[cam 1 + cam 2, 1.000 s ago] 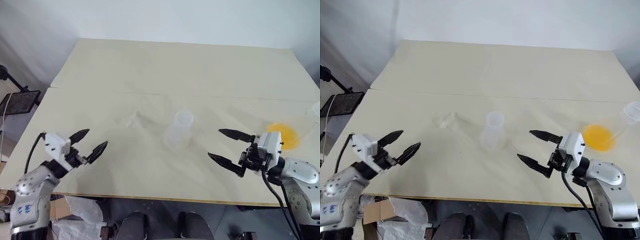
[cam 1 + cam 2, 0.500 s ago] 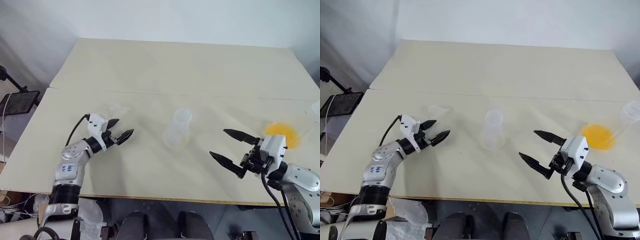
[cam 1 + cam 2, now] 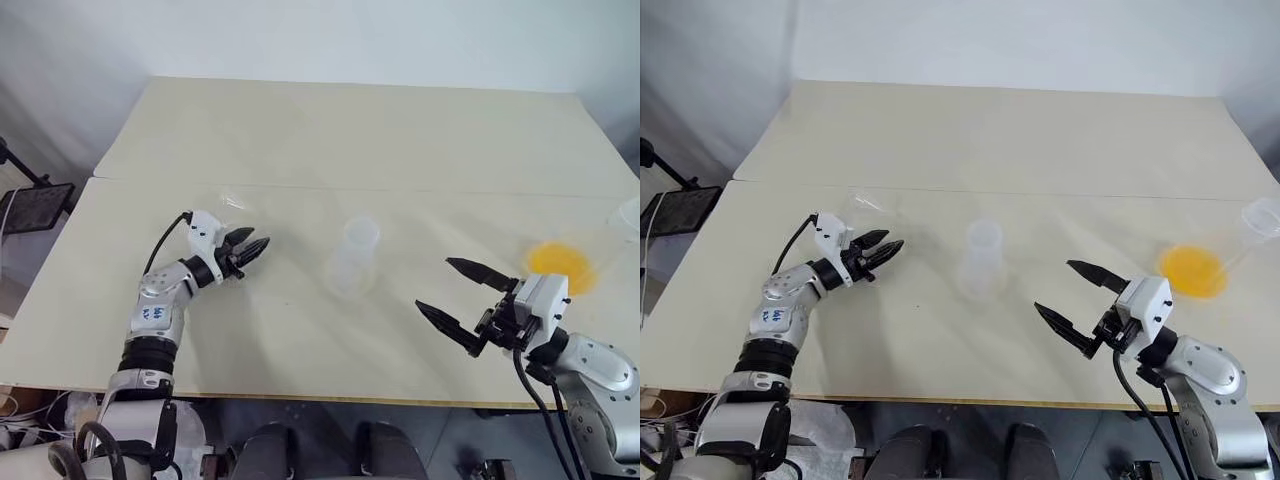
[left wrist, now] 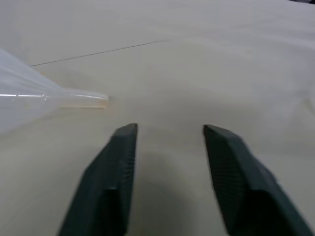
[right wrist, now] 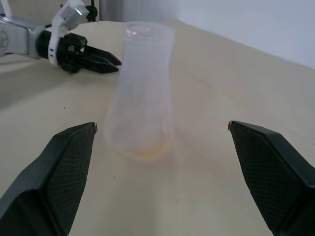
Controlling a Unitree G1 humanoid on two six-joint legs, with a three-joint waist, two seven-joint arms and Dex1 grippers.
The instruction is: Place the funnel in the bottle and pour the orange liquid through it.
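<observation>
**Colleague:** What is closest to you, and what worries you there?

**Operator:** Nearest me is my right hand [image 3: 1053,287], level over the pale surface [image 3: 300,330], its two black fingers spread wide and holding nothing. Beyond it to the right, the orange liquid [image 3: 1193,270] sits in a clear wide-mouthed vessel [image 3: 1260,218] at the surface's right edge. I cannot tell whether that vessel is lying down or only tilted. If it is on its side, I judge a careless grab could spill the liquid.

**Colleague:** And on the left?

**Operator:** My left hand [image 3: 250,247] is low over the surface with its fingers apart by a narrow gap and nothing between them. The funnel [image 3: 232,200] lies on its side just beyond and beside that hand, near but not inside the gap. From the left wrist camera its spout runs off to one side of the fingers. My main fear is that, closing from here, I pinch air or clip the spout and send the funnel skidding away. It is clear and hard to see, so I could misjudge where it ends.

**Colleague:** Where is the bottle?

**Operator:** The bottle [image 3: 355,258] stands upright mid-surface, between the two hands and well apart from both. It looks light, so I judge a sideways push while seating the funnel could tip it.
</observation>
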